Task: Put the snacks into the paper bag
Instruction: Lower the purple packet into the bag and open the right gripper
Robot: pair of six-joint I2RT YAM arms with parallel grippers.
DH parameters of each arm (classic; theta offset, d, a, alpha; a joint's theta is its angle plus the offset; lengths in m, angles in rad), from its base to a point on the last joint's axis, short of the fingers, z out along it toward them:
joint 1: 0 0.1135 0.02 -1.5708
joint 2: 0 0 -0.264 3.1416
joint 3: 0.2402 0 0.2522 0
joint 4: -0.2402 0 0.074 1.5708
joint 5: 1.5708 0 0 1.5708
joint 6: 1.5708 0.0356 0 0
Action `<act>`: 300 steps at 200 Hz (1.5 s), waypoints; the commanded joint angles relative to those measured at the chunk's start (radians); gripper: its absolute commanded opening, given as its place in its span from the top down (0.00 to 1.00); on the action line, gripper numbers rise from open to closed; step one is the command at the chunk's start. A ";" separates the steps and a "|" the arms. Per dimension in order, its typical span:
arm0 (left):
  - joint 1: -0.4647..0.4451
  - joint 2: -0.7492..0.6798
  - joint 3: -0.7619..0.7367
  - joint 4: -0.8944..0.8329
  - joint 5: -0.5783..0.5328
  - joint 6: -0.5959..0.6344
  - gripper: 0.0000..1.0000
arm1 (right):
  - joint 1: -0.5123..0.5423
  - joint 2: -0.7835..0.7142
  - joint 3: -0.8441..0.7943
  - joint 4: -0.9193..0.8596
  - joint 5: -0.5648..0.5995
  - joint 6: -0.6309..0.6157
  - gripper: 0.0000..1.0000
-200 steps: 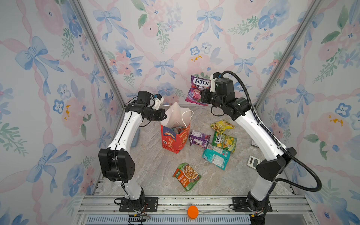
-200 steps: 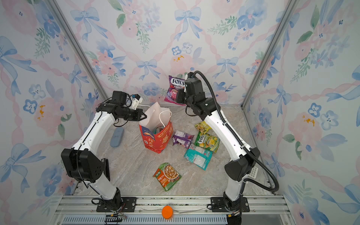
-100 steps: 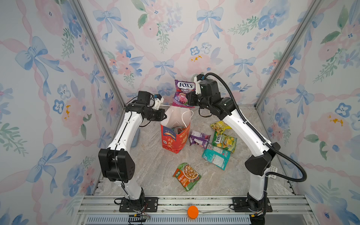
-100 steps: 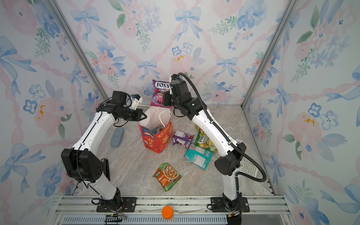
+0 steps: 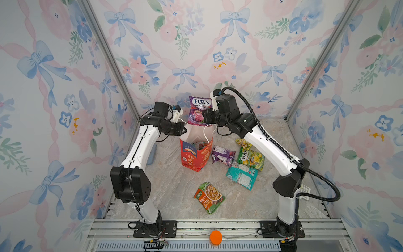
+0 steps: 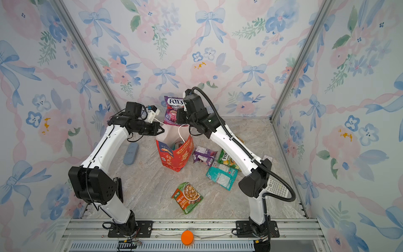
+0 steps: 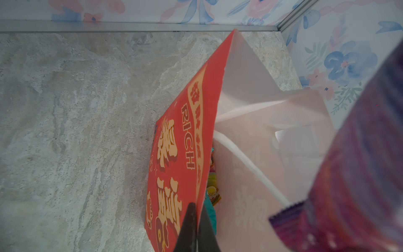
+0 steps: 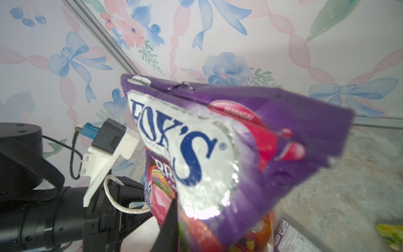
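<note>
Firstly, table (image 5: 174, 192): marbled grey-beige top, carrying everything listed below. Paper bag (image 5: 194, 159) (image 6: 174, 159) (image 7: 185, 141): red with pale gold characters and the word "RICH", pale pink inside, white cord handles; stands upright near the middle of the table, mouth open, with a few colourful packets (image 5: 198, 145) low inside. FOX'S berries packet (image 5: 199, 109) (image 6: 173, 109) (image 8: 218, 141): purple, off the table, hanging upright over the bag's mouth with its lower edge at the rear rim. Teal packet (image 5: 242, 177): flat on the table, right of the bag. Yellow-green FOX'S packet (image 5: 250, 158): just behind the teal one, touching it. Green-and-orange packet (image 5: 209, 197): alone in front of the bag, apart from the others. Small purple packet (image 5: 222, 155): between the bag and the yellow-green packet. Yellow packet (image 5: 243, 143): partly hidden by the right arm. Calculator (image 6: 277, 187): white, at the table's right edge behind the right arm. Blue-grey oblong thing (image 6: 130, 153): left of the bag, beside the left arm. Left claw (image 5: 184, 130) (image 7: 197, 218): pinched closed on the bag's left rim. Right claw (image 5: 205, 117): narrow, gripping the berries packet by its lower part. Orange disc (image 5: 216, 237): on the front rail.
</note>
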 commanded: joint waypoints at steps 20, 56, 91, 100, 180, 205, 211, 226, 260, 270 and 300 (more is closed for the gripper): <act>-0.005 0.005 -0.017 -0.022 0.003 0.002 1.00 | 0.009 -0.145 -0.165 0.127 0.061 0.037 1.00; -0.006 0.003 -0.016 -0.022 0.003 0.002 1.00 | 0.007 -0.204 -0.262 0.147 0.097 0.049 1.00; -0.006 0.004 -0.016 -0.023 0.003 0.002 1.00 | 0.007 -0.232 -0.313 0.151 0.106 0.058 1.00; -0.006 0.004 -0.015 -0.022 0.003 0.001 1.00 | 0.007 -0.232 -0.319 0.152 0.101 0.061 1.00; -0.005 0.002 -0.015 -0.022 0.003 0.002 1.00 | 0.029 -0.172 -0.280 0.166 0.063 0.082 1.00; -0.005 0.003 -0.015 -0.023 0.003 0.002 1.00 | 0.040 -0.134 -0.231 0.159 0.049 0.085 1.00; -0.005 0.002 -0.013 -0.022 0.003 0.002 1.00 | 0.042 -0.124 -0.218 0.157 0.045 0.085 1.00; -0.005 0.000 -0.016 -0.022 0.001 0.002 1.00 | 0.047 -0.102 -0.192 0.152 0.036 0.087 1.00; -0.005 0.001 -0.015 -0.023 0.001 0.002 1.00 | 0.052 -0.079 -0.178 0.146 0.020 0.096 1.00; -0.006 0.001 -0.016 -0.023 0.001 0.001 1.00 | 0.052 -0.078 -0.183 0.147 0.018 0.099 1.00; -0.005 0.001 -0.015 -0.022 0.001 0.002 1.00 | 0.051 -0.100 -0.223 0.155 0.024 0.105 1.00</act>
